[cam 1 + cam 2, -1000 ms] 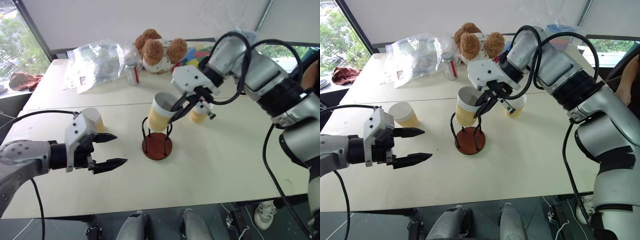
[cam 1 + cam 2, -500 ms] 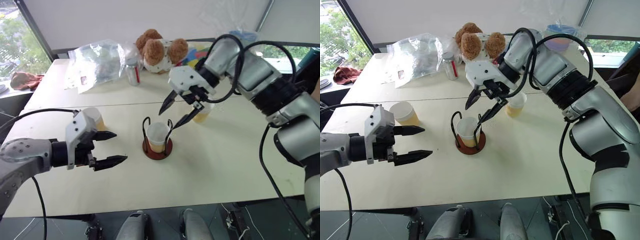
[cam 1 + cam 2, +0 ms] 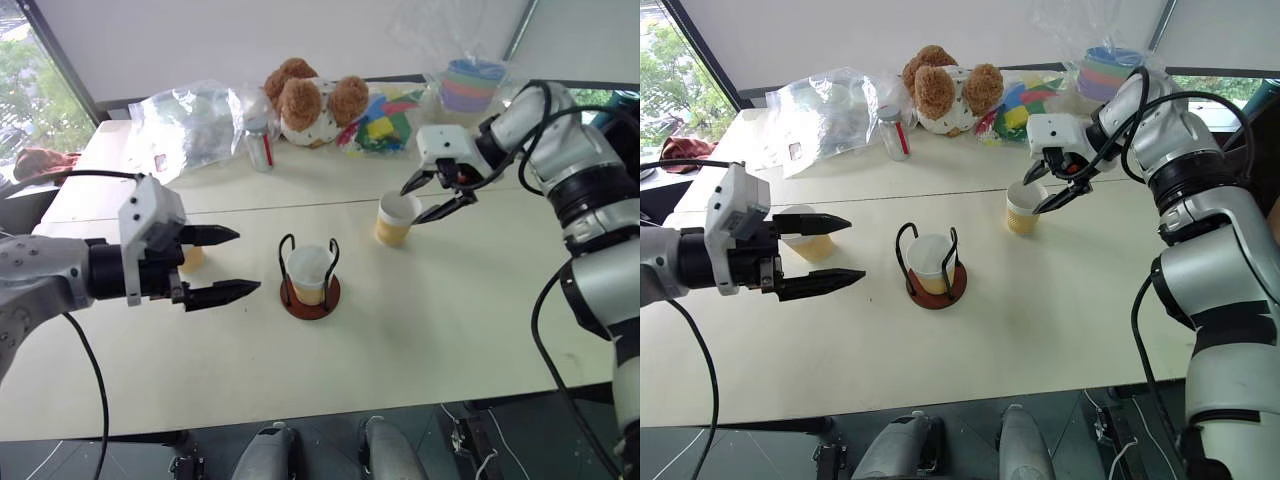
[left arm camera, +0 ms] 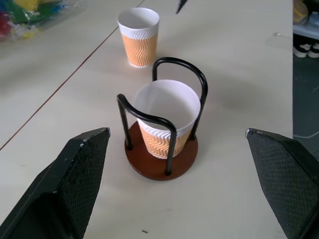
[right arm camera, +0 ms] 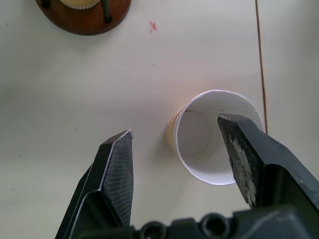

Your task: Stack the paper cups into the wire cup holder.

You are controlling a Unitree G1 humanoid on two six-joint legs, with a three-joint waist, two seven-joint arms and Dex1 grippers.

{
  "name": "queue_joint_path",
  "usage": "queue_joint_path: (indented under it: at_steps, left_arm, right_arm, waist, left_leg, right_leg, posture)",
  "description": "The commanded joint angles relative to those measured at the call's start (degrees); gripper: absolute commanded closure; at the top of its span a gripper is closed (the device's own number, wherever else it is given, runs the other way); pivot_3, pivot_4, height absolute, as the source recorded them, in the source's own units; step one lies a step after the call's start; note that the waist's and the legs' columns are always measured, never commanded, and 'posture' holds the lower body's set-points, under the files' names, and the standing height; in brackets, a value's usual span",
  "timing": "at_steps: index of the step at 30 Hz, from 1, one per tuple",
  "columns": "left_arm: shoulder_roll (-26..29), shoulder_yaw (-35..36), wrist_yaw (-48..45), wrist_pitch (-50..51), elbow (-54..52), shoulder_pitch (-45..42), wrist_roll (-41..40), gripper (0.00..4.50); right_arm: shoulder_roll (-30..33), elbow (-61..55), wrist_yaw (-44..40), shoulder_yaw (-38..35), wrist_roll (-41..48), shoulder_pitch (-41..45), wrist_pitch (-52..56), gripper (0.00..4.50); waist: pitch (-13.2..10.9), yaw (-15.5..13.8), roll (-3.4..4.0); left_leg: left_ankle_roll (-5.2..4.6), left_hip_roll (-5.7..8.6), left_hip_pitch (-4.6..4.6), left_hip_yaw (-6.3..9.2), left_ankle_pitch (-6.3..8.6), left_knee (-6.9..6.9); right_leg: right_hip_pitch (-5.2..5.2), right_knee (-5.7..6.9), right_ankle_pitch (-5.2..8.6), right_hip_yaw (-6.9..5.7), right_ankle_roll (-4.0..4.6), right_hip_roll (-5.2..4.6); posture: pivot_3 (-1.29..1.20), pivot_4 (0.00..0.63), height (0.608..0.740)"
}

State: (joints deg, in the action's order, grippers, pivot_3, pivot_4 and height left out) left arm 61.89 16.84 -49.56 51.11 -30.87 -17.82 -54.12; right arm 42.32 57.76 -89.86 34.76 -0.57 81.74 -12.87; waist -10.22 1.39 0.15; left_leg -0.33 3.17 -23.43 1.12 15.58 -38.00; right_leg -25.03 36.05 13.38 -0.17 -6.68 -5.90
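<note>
head views: one paper cup (image 3: 309, 273) stands upright inside the wire cup holder (image 3: 310, 296) mid-tabletop (image 3: 450, 330); the right pincer (image 3: 437, 195) hangs spread above a second cup (image 3: 396, 218); the left pincer (image 3: 222, 264) is spread, empty, a third cup (image 3: 806, 230) behind it

left wrist view: holder and cup lie between its fingers (image 4: 75, 174)

right wrist view: spread fingers (image 5: 115, 174) over the second cup's mouth

My arms are silver-grey with black bands at the joints, and black cables loop along them. Each wrist carries a white block; my right gripper (image 3: 438, 196) and left gripper (image 3: 222, 263) have black, textured, pointed fingers.
</note>
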Motion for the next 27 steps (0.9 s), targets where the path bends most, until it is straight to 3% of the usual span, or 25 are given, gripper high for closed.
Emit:
queue_joint_path:
  at_steps: [1,10,13,17,25,27]
  left_arm:
    - [0.2,-0.7,-1.3,-1.7,0.4,-0.6,1.6,0.00]
    - [-1.0,-1.4,-1.6,-2.5,1.2,0.1,3.9,0.00]
    - [-1.0,-0.9,-1.7,-2.7,1.2,1.1,4.7,0.00]
    - [-1.2,-0.1,-1.3,-2.5,0.4,2.1,4.4,0.00]
    - [-0.8,0.7,-1.5,-2.6,0.2,3.6,5.0,0.00]
    - [-0.4,1.1,-1.9,-2.6,0.1,4.3,5.1,0.00]
  right_arm:
    - [-1.1,0.5,0.4,-3.7,-2.4,0.2,-0.7,1.59]
    - [-5.3,5.7,5.1,-5.5,-9.5,-1.7,-3.0,1.59]
    - [-6.4,8.3,6.7,-6.1,-11.4,-1.4,-3.6,2.54]
    - [-7.1,10.0,7.0,-7.1,-12.8,-0.9,-4.0,4.48]
    - [-7.1,9.8,7.4,-10.8,-13.4,2.5,-6.4,4.48]
    - [-7.1,7.9,3.7,-13.0,-11.2,5.7,-6.2,4.48]
  waist:
    - [0.0,-0.1,-0.01]
    - [0.0,-0.3,-0.01]
    - [0.0,-0.2,-0.01]
    - [0.0,-0.2,-0.01]
    - [0.0,-0.2,0.02]
    - [-0.1,-0.1,0.06]
  left_leg:
    - [0.00,0.00,0.00,0.01,0.00,0.00]
    - [0.01,0.01,0.00,0.03,0.00,-0.01]
    - [0.01,0.01,0.00,0.03,-0.01,-0.01]
    - [0.02,0.01,0.00,0.03,-0.01,-0.01]
    - [0.03,0.01,0.00,0.04,-0.02,-0.01]
    - [0.03,0.01,0.00,0.04,-0.02,-0.01]
  right_leg:
    - [0.00,0.00,0.00,0.00,0.00,0.00]
    - [0.03,0.00,0.00,0.00,0.00,-0.01]
    - [0.02,0.01,0.00,0.00,0.00,0.00]
    - [0.02,0.01,0.00,0.01,0.00,0.00]
    - [0.02,0.01,0.00,0.01,0.00,0.00]
    - [0.00,0.02,0.00,0.01,0.00,0.00]
  posture:
    - [0.00,0.150,0.740]
    - [0.00,0.150,0.740]
    - [0.00,0.150,0.740]
    - [0.00,0.150,0.740]
    - [0.00,0.150,0.740]
    - [0.00,0.150,0.740]
